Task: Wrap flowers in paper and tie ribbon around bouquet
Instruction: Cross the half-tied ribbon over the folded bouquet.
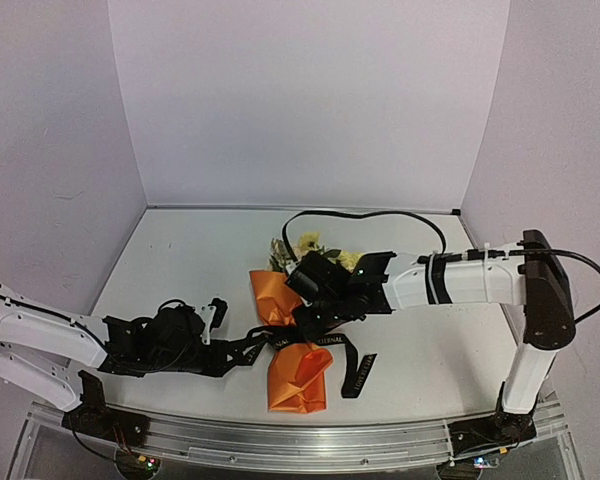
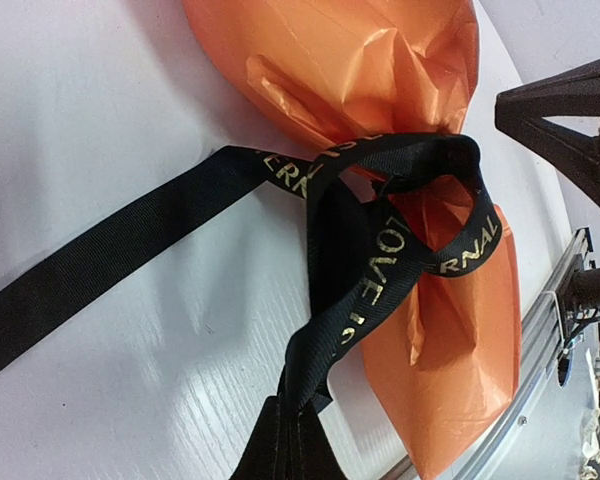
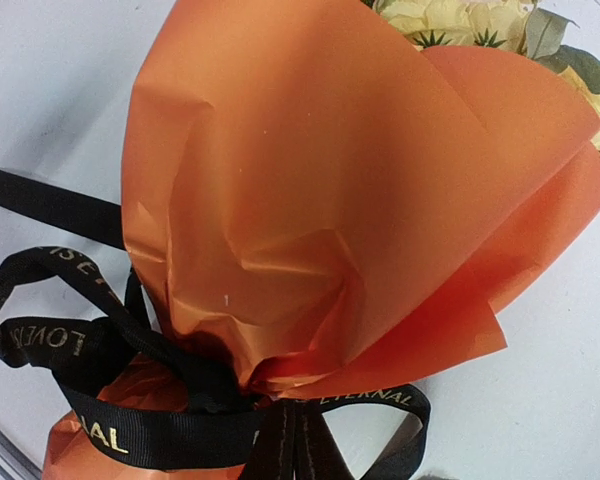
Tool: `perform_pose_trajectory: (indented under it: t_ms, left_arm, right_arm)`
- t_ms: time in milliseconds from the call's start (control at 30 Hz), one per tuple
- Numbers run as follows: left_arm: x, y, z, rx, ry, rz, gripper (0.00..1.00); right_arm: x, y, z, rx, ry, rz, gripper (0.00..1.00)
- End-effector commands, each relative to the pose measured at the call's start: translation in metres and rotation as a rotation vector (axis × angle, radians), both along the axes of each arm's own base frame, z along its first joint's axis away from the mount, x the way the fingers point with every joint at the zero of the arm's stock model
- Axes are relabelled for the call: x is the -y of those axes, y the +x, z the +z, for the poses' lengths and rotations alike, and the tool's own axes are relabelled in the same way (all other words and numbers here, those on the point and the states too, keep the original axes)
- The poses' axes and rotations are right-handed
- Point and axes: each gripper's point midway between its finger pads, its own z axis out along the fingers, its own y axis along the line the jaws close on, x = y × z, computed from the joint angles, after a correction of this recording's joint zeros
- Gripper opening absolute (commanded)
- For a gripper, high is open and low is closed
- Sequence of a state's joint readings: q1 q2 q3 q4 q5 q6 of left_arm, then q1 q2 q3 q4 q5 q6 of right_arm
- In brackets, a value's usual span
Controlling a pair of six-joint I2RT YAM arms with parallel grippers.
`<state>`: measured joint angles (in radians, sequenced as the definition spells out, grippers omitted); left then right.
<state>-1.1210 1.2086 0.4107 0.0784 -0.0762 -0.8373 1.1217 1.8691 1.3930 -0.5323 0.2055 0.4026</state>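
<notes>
Top external view: a cone-shaped orange-paper bouquet [image 1: 298,385] with pale yellow flowers [image 1: 308,243] was laid on the white counter [image 1: 180,250]. A long black lettered ribbon [image 1: 358,372] was looped around the bouquet's waist. Beside that waist, the left end effector [image 1: 238,352] and right end effector [image 1: 308,318] were each clamped on the ribbon.

The left arm [image 1: 40,340] and right arm [image 1: 460,280] flank the bouquet [image 1: 300,378]; the table [image 1: 180,260] lies open far left, a black cable [image 1: 370,214] looping behind.

One bouquet [image 1: 298,378], one ribbon [image 1: 359,371] — two tools: left tool [image 1: 232,349], right tool [image 1: 314,318].
</notes>
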Motion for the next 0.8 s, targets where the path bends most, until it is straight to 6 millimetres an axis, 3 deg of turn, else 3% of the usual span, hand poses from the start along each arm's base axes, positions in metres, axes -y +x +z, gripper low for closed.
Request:
perform_pose_trajectory:
  t_ms: [0, 233, 767]
  left_arm:
    - [0.004, 0.006, 0.009, 0.035, -0.003, 0.002, 0.0]
    - [0.008, 0.007, 0.016, 0.057, -0.006, -0.017, 0.0]
    - [0.009, 0.007, 0.017, 0.061, -0.007, -0.024, 0.0]
  right_arm:
    - [-0.02, 0.005, 0.029, 0.042, 0.131, 0.009, 0.05]
    - [-0.046, -0.007, 0.026, -0.075, 0.093, 0.117, 0.14]
    - [-0.034, -0.014, 0.0, -0.136, -0.037, 0.14, 0.22]
